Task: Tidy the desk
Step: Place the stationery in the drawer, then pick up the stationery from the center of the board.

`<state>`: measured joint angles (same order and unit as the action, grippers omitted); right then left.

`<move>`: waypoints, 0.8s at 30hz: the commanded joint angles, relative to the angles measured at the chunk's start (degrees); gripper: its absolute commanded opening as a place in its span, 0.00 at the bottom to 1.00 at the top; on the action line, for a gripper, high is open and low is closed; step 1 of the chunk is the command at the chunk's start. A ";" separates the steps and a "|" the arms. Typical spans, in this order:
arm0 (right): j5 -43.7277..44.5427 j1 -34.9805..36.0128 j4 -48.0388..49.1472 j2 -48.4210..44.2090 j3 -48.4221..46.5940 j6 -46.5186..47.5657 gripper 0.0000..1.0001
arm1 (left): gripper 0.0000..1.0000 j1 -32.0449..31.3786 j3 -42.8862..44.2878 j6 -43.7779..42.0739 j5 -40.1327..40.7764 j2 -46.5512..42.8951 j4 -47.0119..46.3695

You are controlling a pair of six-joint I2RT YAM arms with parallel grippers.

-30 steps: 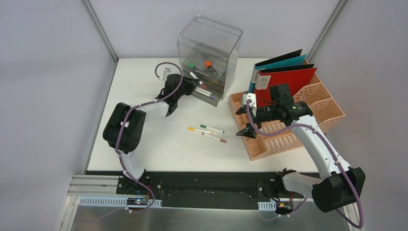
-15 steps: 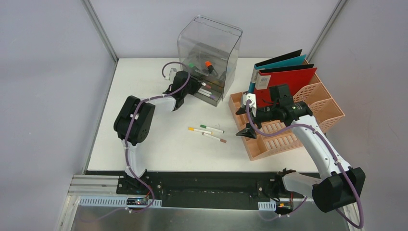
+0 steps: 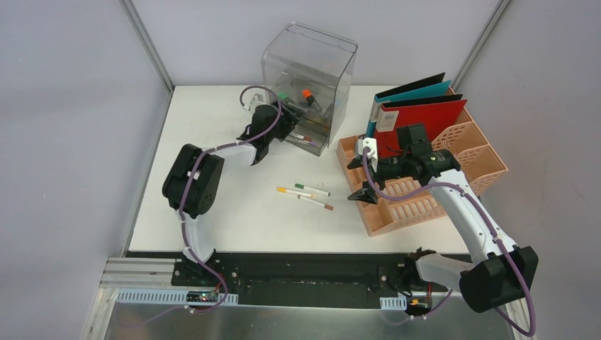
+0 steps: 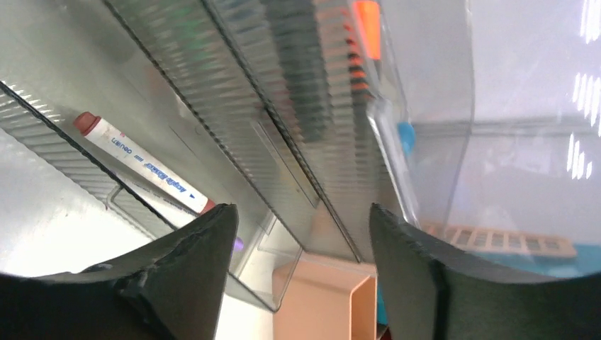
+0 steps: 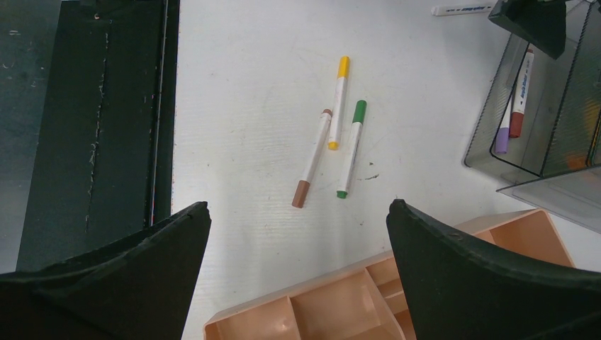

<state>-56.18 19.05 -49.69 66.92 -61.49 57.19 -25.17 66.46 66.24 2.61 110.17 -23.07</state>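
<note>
Your left gripper (image 4: 301,212) has its fingers apart with nothing between them. It sits right at the open front of the drawer box (image 3: 308,78), level with the pulled-out bottom drawer (image 5: 489,152). In that drawer your left wrist view shows a red-capped marker (image 4: 145,164) lying at a slant. Your right wrist view shows a purple-tipped marker (image 5: 502,134) just beside it. Higher in the box you can make out an orange item (image 3: 307,93) and a green item (image 3: 282,95), but the ribbed plastic blurs them too much to name.

Your right gripper (image 3: 359,178) is spread wide and empty. It hangs over the left side of the file rack (image 3: 425,205), the side that faces the middle of the desk (image 3: 212,205).

The desk is the white top that fills the space between the grey walls, with its black front edge running by the arm bases. The drawer box stands at its far edge, about midway along. The peach file rack lies along its right edge, and its far compartments hold a red binder (image 3: 425,117) and a teal binder (image 3: 418,88), both upright.

Three pens lie loose near the middle of the desk, between your two grippers. They are a yellow marker (image 5: 338,103), a green marker (image 5: 352,149) and a brown marker (image 5: 312,159), close beside one another and roughly parallel. In your right wrist view they show between the spread fingers.
</note>
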 commanded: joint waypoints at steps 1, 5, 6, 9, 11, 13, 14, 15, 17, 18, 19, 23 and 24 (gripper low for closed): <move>-1.06 0.29 0.08 -1.08 -2.57 1.96 0.99 | 0.75 -0.41 -3.84 -10.89 -3.71 -7.95 -6.60; -0.75 0.26 0.06 -1.04 -2.58 1.96 0.99 | 0.91 -0.41 -10.67 -18.02 -6.20 -12.86 -10.39; -0.83 0.29 0.04 -0.98 -2.58 1.96 0.99 | 0.96 -0.41 -12.52 -19.59 -6.28 -14.10 -11.08; -0.94 0.30 0.11 -0.67 -2.54 2.00 0.99 | 0.99 -0.41 -17.01 -24.31 -5.96 -18.38 -11.30; -0.77 0.32 0.03 -0.48 -2.57 2.05 0.99 | 0.99 -0.41 -19.92 -26.28 -5.38 -21.65 -10.49; -0.55 0.29 0.09 -0.43 -2.58 2.09 0.99 | 0.99 -0.41 -23.12 -28.96 -5.46 -26.21 -10.65; -0.51 0.29 0.08 -0.32 -2.57 2.13 0.99 | 0.99 -0.36 -24.66 -30.04 -4.91 -28.08 -10.61; -0.46 0.31 0.05 -0.32 -2.51 2.14 0.99 | 0.99 -0.40 -26.39 -31.09 -4.20 -30.23 -10.56; -0.48 0.33 -0.01 -0.15 -2.50 2.14 0.99 | 0.99 -0.41 -29.42 -33.13 -2.92 -34.38 -9.92; -0.50 0.29 -0.02 -0.08 -2.49 2.18 0.99 | 0.99 -0.41 -30.90 -33.88 -1.09 -36.59 -9.32; -0.46 0.29 -0.04 -0.06 -2.49 2.14 0.99 | 0.99 -0.41 -32.22 -34.60 0.04 -38.53 -8.74; -0.19 0.30 -0.04 0.21 -2.48 2.14 0.99 | 0.99 -0.08 -39.88 -29.62 5.03 -47.05 -8.58; -0.23 0.29 -0.05 0.21 -2.49 2.17 0.99 | 0.99 0.15 -42.51 -29.38 4.44 -49.02 -10.90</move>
<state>-55.55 19.05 -49.91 67.02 -61.49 57.58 -25.17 31.09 36.23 2.57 68.12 -30.61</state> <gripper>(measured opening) 0.987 0.992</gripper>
